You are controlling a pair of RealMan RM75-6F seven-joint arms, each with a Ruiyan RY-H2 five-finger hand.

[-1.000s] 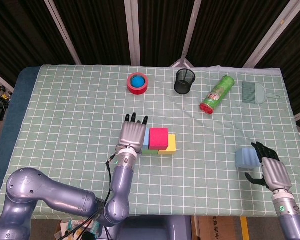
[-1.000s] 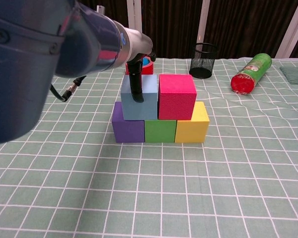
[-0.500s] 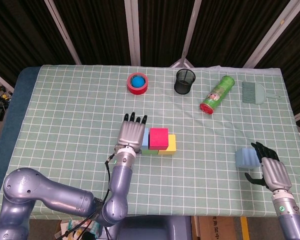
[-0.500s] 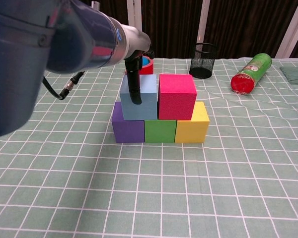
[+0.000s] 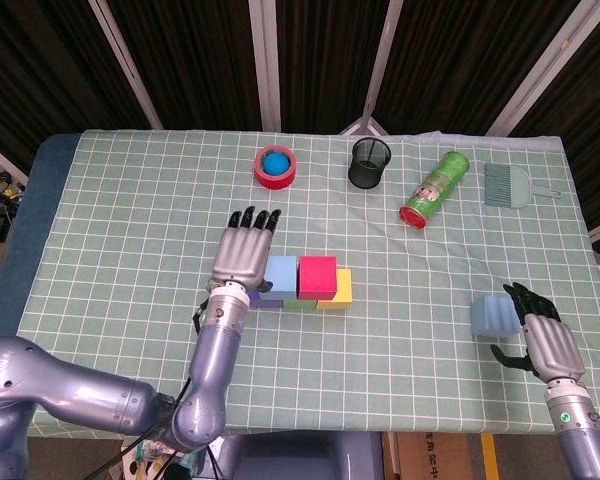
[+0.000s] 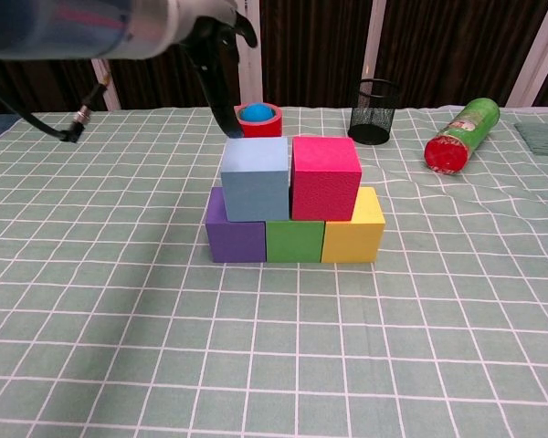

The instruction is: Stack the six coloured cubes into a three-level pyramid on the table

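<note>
Green checked cloth covered the whole surface, and your half-built pyramid sat about in the middle of it. Bottom row in the chest view ran purple cube, green cube, yellow cube, all touching side by side. On top of those you had the blue cube and the pink cube sitting flush against each other, blue over the purple/green seam, pink over the green/yellow one.

Your left hand hovered just to the left of the stack with its fingers stretched out straight and slightly apart, holding nothing, not touching any block as far as I could tell.

Your right hand was way off near the right front corner, hovering by the light blue cube, well apart from the stack. Those fingers were open, held above and beside that cube.

Along the far edge: green can lying on its side, black mesh cup, a grey brush, and a red tape roll with a blue ball sitting in it.
</note>
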